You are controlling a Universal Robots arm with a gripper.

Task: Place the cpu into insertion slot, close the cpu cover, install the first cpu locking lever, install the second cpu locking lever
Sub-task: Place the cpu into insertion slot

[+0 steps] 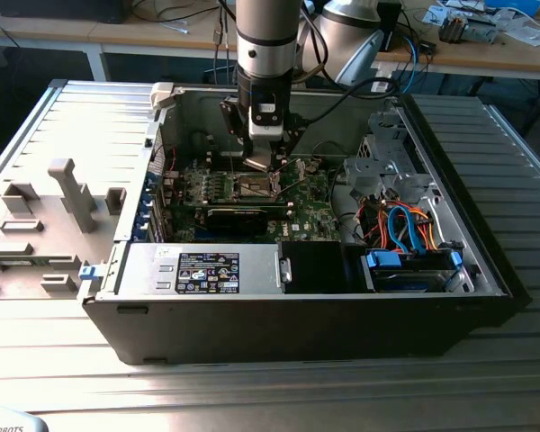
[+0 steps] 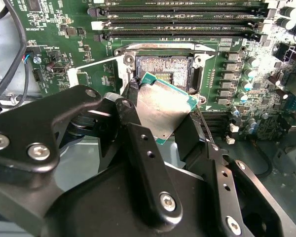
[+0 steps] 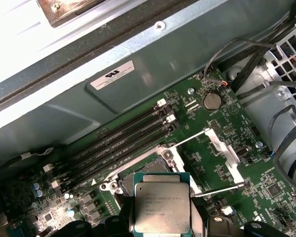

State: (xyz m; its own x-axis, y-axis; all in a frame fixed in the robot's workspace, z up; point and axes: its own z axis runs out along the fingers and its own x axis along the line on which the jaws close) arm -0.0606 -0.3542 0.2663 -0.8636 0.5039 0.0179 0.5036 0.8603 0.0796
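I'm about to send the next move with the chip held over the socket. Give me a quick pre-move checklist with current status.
1. Grip: the gripper is shut on the cpu by opposite edges: ok.
2. Contact field of the insertion slot is bare, nothing lying in it: ok.
3. The cpu cover is swung open, off the slot: ok.
4. The cpu hangs over the slot, not yet seated: ok.
5. The cpu is level and square to the slot: cannot tell; it looks tilted in the second wrist view.

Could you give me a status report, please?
Gripper shut on cpu, over slot, not seated. Cover open. Nothing seen in the way.
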